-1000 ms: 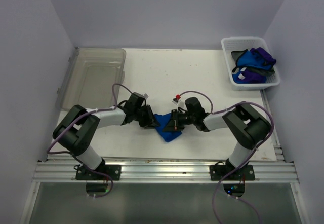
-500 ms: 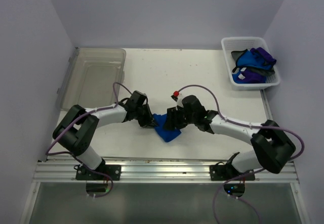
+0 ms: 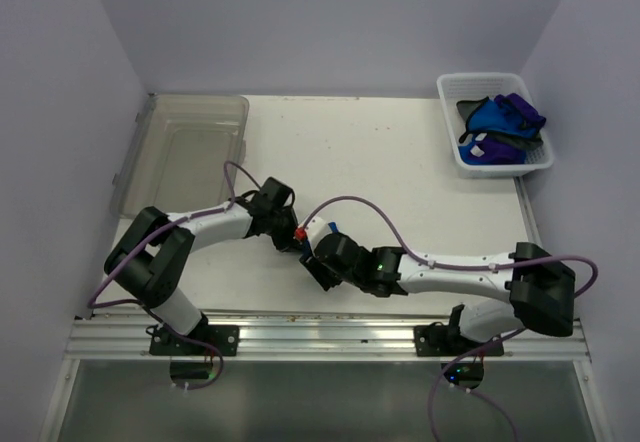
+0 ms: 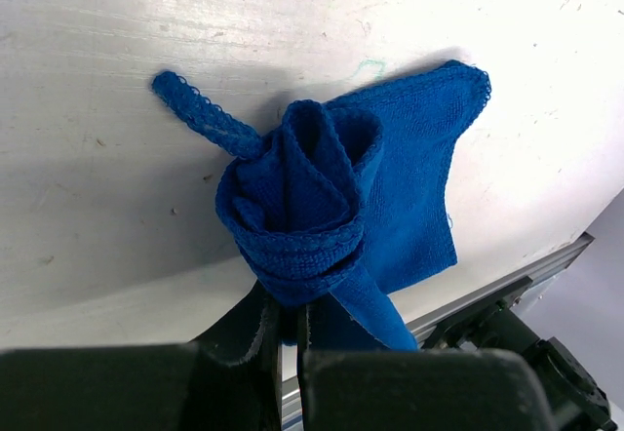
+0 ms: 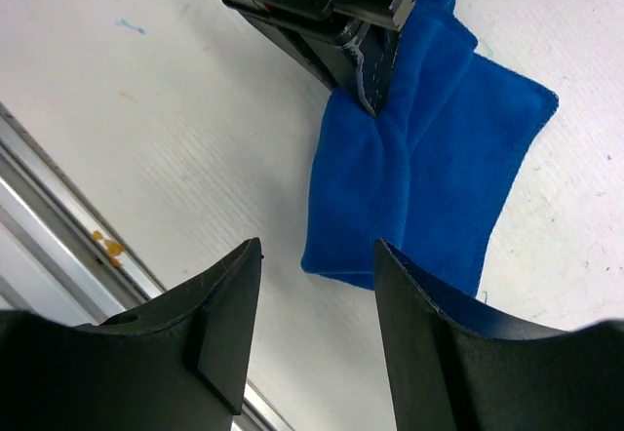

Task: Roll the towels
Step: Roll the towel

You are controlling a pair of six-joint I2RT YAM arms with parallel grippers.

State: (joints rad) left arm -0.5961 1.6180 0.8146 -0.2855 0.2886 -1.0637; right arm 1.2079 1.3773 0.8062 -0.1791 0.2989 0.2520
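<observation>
A royal blue towel (image 4: pixel 302 192) lies on the white table, one end curled into a loose roll and the rest (image 4: pixel 419 187) flat. My left gripper (image 4: pixel 288 319) is shut on the rolled end. In the right wrist view the same towel (image 5: pixel 429 177) lies flat ahead, with the left gripper (image 5: pixel 366 85) pinching its far edge. My right gripper (image 5: pixel 318 248) stands open just above the towel, holding nothing. From above, the right arm covers almost all of the towel; the left gripper (image 3: pixel 293 236) and right gripper (image 3: pixel 318 262) are close together. More towels, blue (image 3: pixel 495 114) and purple (image 3: pixel 490 149), sit in a basket.
The white basket (image 3: pixel 480 76) stands at the back right corner. A clear plastic bin (image 3: pixel 190 147) sits at the back left. The metal rail (image 3: pixel 320 337) runs along the table's near edge, close behind the right gripper. Walls close in both sides.
My right gripper has opened, let go of the towel and risen and turned above it, the arm stretching across it. My left gripper has shut on the rolled end.
</observation>
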